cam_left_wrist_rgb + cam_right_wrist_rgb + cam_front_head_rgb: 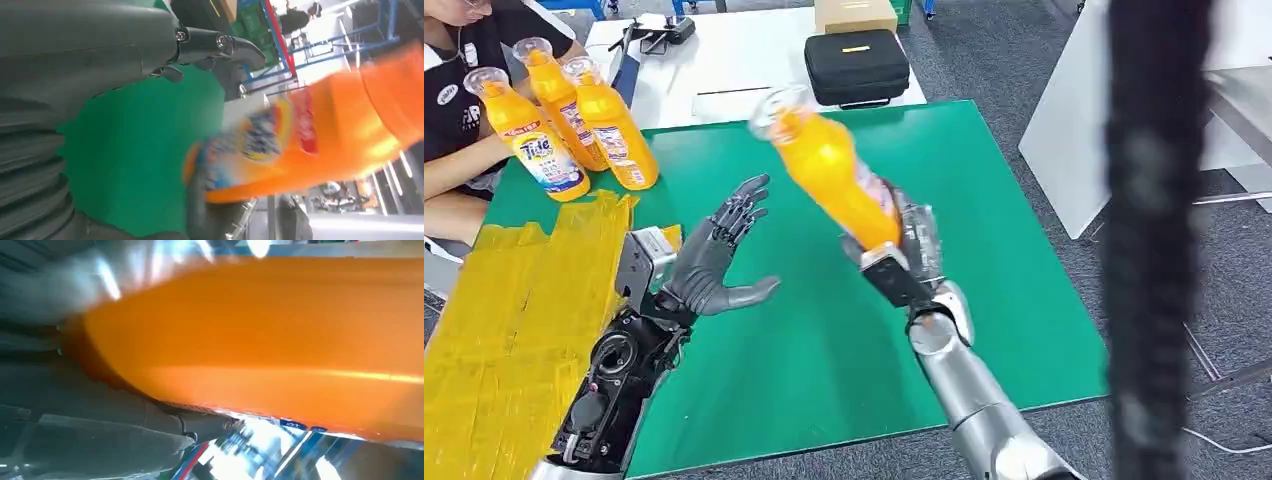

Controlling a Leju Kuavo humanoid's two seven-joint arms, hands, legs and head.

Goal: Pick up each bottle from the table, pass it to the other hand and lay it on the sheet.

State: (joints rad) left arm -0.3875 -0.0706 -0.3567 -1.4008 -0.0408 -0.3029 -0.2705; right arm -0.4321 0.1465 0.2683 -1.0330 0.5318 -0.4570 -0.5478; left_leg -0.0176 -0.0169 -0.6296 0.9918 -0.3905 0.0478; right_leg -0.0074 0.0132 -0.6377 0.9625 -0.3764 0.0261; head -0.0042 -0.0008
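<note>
Four orange bottles show in the head view: three bottles [574, 125] stand upright, close together, at the far left corner of the green table [984, 260], just in front of a seated person [454, 100], and the held bottle [829, 170] is in the air above the middle of the table. The right hand [904, 255] grips that bottle around its base, and it tilts with its clear cap up and toward the left. The left hand [719, 255] is apart from it, palm facing the bottle, fingers spread and holding nothing. A yellow sheet [514, 310] covers the table's near left part, and a black case [856, 66] lies on a white table beyond. From the left wrist view, the left hand's fingers [220, 47] are spread over the green surface, with the blurred bottle [320, 140] near them but not touching. From the right wrist view, the bottle's orange body [260, 340] lies against the right hand's grey thumb [125, 430].
</note>
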